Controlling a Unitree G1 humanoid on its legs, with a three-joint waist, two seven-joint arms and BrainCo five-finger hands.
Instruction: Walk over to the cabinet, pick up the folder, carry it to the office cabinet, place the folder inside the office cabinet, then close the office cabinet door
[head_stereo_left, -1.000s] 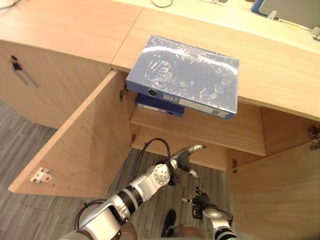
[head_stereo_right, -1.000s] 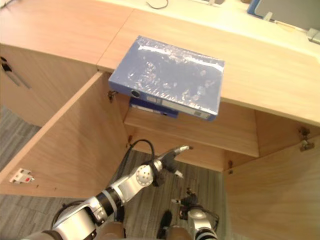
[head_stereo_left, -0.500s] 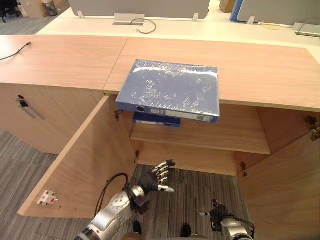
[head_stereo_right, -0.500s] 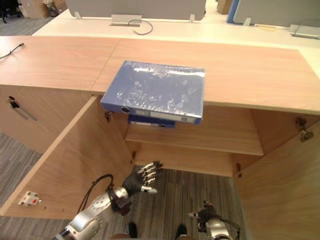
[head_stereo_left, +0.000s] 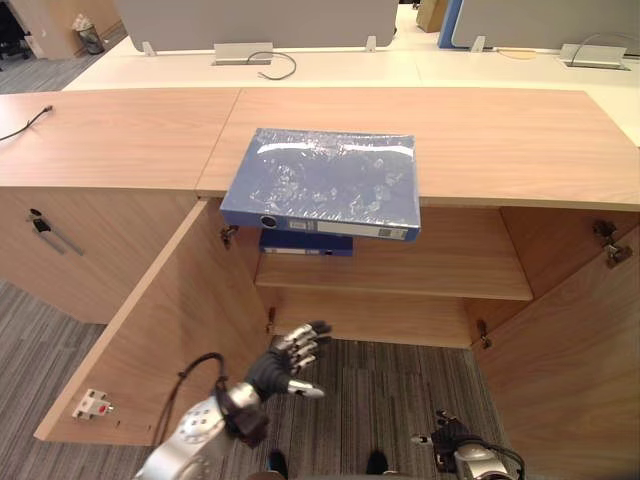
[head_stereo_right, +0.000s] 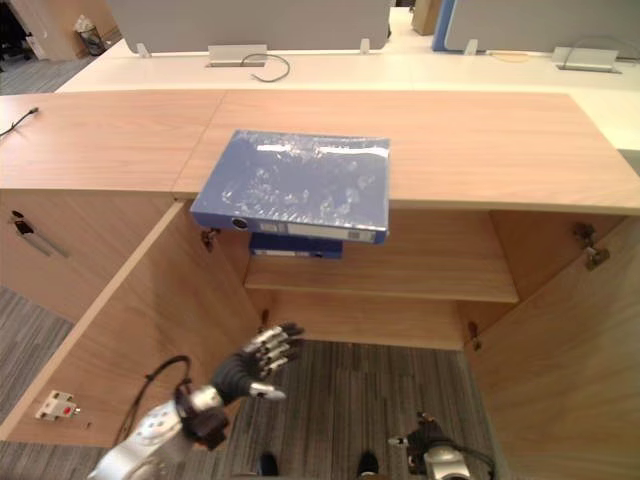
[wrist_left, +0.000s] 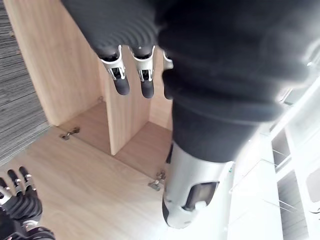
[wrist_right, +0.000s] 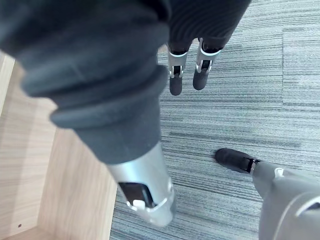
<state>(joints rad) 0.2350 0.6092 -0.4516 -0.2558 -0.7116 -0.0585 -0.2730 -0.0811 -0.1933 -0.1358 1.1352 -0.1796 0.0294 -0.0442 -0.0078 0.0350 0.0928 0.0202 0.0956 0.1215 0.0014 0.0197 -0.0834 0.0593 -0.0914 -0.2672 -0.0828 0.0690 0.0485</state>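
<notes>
We see the left hand (head_stereo_left: 285, 362) wide, fingers spread, holding nothing, over the floor (head_stereo_left: 400, 385) in front of the open cabinet (head_stereo_left: 400, 315). The folder (head_stereo_left: 325, 180) is well above and ahead of that hand, flat on the worktop (head_stereo_left: 500, 140), with its near edge overhanging the cabinet opening. A second folder (head_stereo_left: 305, 243) sits just under it on the shelf (head_stereo_left: 430, 275). The left door (head_stereo_left: 170, 320) stands open just beside the left hand, on its outer side. The right hand (head_stereo_left: 448, 440) is low over the floor, fingers (wrist_right: 176, 80) straight, empty, well apart from the folder.
</notes>
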